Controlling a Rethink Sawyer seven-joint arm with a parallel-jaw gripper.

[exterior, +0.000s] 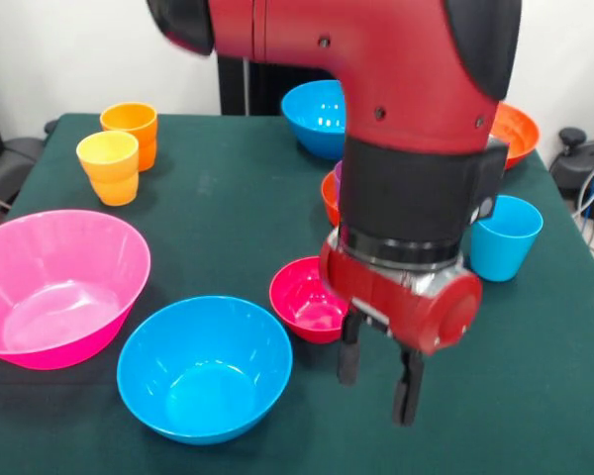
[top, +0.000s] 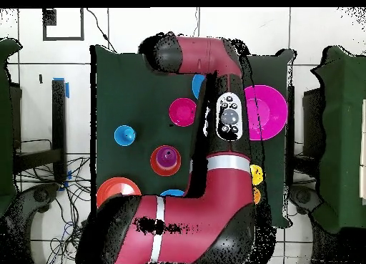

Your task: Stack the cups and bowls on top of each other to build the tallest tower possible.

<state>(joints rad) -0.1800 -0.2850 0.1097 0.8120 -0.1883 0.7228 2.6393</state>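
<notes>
Gripper (exterior: 379, 371) — fingers spread, gripping nothing — hangs just right of the small magenta bowl (exterior: 307, 299) on the table (exterior: 228, 208). Purple cup (top: 166, 158) sits inside the small orange-red bowl (top: 165, 169).

A dark green table (exterior: 228, 213) fills the scene, with 2 black feet of the robot's stand just beyond its corners.
</notes>
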